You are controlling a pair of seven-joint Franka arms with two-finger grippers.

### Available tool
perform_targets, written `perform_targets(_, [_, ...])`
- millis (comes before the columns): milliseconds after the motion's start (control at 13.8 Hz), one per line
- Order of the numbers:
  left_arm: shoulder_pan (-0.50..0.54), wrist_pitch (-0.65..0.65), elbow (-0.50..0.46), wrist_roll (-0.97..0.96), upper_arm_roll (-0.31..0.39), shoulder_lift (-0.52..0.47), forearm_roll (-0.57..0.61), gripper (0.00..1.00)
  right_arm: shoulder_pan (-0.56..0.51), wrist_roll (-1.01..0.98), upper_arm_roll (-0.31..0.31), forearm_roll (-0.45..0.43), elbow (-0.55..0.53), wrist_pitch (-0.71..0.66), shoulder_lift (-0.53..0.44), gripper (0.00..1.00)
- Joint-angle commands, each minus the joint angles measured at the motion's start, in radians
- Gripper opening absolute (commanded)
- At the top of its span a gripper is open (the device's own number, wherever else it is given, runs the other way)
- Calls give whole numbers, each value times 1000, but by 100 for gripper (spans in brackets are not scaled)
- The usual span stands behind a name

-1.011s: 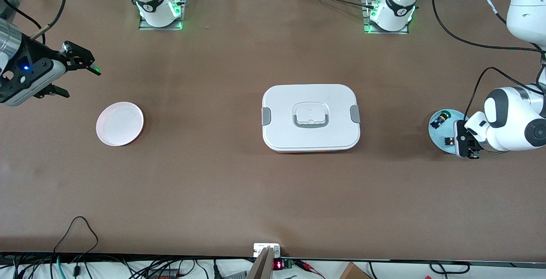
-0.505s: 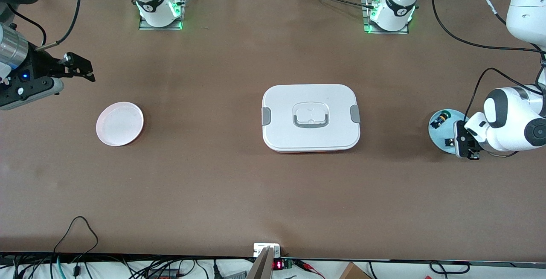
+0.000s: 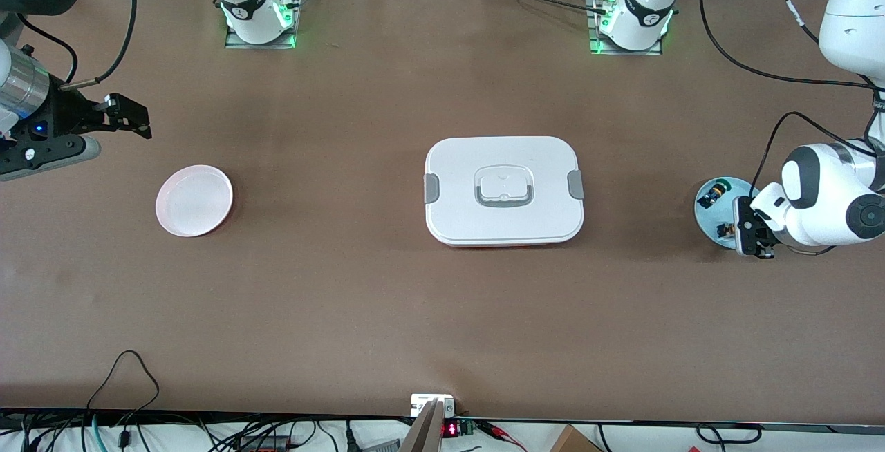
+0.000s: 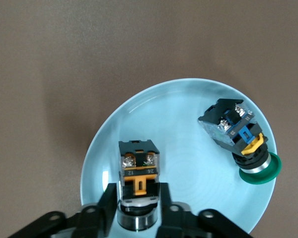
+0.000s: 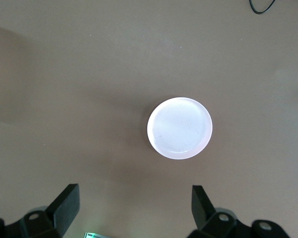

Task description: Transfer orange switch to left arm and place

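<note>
Left hand (image 4: pixel 137 210) pinching tiny black-and-orange switch (image 4: pixel 137 171) by dark cylindrical end, switch resting on pale blue round plate (image 4: pixel 154 111). Right hand (image 5: pixel 134 201) gaping empty over pink round plate (image 5: pixel 180 127), waiting. White lidded box (image 3: pixel 503 189) sitting between plates.

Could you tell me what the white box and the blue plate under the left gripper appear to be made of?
The box looks like moulded plastic: matte white lid, rounded corners, grey side clips and a recessed grey-rimmed handle. The blue plate could be glazed ceramic or glossy plastic: its pale blue surface is smooth with a soft sheen and faint concentric rings; the look leaves that open.
</note>
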Motion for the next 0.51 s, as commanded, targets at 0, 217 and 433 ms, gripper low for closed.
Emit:
perform_targets(0, [9, -20, 27, 16, -19, -18, 22, 100, -8, 15, 8, -8, 4, -1, -5, 100])
perform_targets(217, [-3, -61, 30, 4, -22, -70, 20, 100, -2, 15, 8, -19, 10, -1, -7, 100])
perform_targets(433, [-5, -298, 132, -51, -22, -89, -38, 100, -5, 17, 6, -20, 10, -1, -7, 100])
